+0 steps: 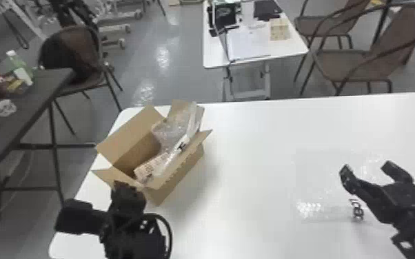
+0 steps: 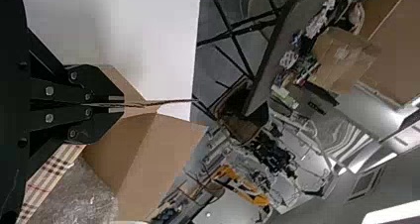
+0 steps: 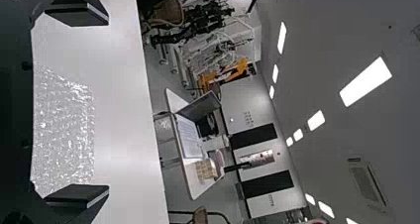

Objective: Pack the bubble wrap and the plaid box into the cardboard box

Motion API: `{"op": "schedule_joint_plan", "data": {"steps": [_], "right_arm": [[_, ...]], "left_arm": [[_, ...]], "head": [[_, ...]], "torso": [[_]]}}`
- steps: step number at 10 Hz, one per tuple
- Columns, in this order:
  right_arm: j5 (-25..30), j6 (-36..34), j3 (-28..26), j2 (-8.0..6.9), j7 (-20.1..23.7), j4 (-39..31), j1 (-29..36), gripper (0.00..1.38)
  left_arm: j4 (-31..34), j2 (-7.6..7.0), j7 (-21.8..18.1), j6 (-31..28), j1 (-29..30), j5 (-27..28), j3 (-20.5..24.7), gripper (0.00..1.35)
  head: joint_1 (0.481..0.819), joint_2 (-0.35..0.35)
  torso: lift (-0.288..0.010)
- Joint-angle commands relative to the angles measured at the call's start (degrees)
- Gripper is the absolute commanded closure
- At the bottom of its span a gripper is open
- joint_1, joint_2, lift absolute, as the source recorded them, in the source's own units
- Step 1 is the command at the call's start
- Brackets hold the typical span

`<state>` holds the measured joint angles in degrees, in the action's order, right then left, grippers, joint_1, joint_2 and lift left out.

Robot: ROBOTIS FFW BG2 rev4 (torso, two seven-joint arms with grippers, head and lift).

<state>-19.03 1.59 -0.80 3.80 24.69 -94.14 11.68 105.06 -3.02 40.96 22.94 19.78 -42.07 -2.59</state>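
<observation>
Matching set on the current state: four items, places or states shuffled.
1. Left gripper
2. Loose bubble wrap
3. Plaid box
4. Right gripper

A. Inside the cardboard box
B. Jaws spread apart, nothing between them
C. Lying on the white table
D. Jaws closed on a cardboard flap

Pairs: 1-D, 2-C, 3-A, 4-B
</observation>
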Motion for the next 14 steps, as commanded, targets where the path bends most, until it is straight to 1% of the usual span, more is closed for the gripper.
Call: {"op": "schedule_joint_plan", "data": {"steps": [1,2,4,5,6,7,8,9,10,11,12,13,14], "right_arm": [[0.0,-0.5,0.4,-0.02,0.0,0.0,0.0,0.10],[0.0,-1.2,0.5,-0.02,0.4,0.0,0.0,0.10],[0.0,-1.7,0.6,-0.02,0.7,0.1,-0.2,0.10],[0.0,-1.7,0.8,-0.02,0.8,0.2,-0.2,0.10],[0.0,-1.7,0.8,-0.02,0.9,0.2,-0.2,0.10],[0.0,-1.7,0.8,-0.02,0.9,0.2,-0.2,0.10],[0.0,-1.7,0.8,-0.02,0.9,0.2,-0.2,0.10],[0.0,-1.7,0.9,-0.02,0.9,0.2,-0.1,0.10],[0.1,-1.7,1.0,-0.02,0.9,0.2,0.0,0.10],[0.7,-1.5,1.0,0.07,0.8,0.1,0.2,0.10],[2.3,-0.6,0.9,-0.02,0.8,-0.2,0.4,0.10],[3.8,0.3,0.9,-0.29,0.6,-0.5,0.9,0.10],[5.4,1.0,0.9,-0.64,-0.5,-1.7,1.7,0.09]], "left_arm": [[-0.7,-0.23,1.9,4.9,0.5,0.8,-1.1,1.21],[-1.4,-0.41,3.4,7.5,0.7,1.2,-1.7,1.21],[-2.3,-0.50,4.3,10.0,0.8,1.5,-2.5,1.21],[-2.8,-0.41,4.5,11.3,0.8,2.2,-2.7,1.18],[-3.5,-0.41,4.6,12.8,0.7,3.5,-2.6,0.87],[-4.1,-0.67,4.6,14.5,0.7,4.4,-2.6,0.51],[-3.9,-1.20,4.6,14.9,1.0,5.1,-2.9,0.24],[-3.6,-1.37,6.0,15.6,1.3,9.1,-2.5,0.05],[-2.9,-1.11,7.9,15.3,1.7,16.7,-1.2,0.11],[-2.2,-0.41,8.1,15.5,2.2,24.1,0.7,0.16],[-2.0,-0.06,6.8,16.4,2.3,29.5,1.7,0.17],[0.7,-0.14,4.7,13.5,4.1,32.0,1.8,0.17],[4.0,-0.14,3.2,9.2,7.1,34.3,1.4,0.17]], "head": [[0.695,0.250],[0.695,0.265],[0.695,0.281],[0.695,0.285],[0.695,0.289],[0.695,0.294],[0.695,0.301],[0.695,0.303],[0.695,0.308],[0.695,0.317],[0.695,0.324],[0.695,0.322],[0.695,0.317]], "torso": [[-0.102],[-0.102],[-0.102],[-0.102],[-0.102],[-0.102],[-0.102],[-0.102],[-0.102],[-0.102],[-0.102],[-0.102],[-0.102]]}}
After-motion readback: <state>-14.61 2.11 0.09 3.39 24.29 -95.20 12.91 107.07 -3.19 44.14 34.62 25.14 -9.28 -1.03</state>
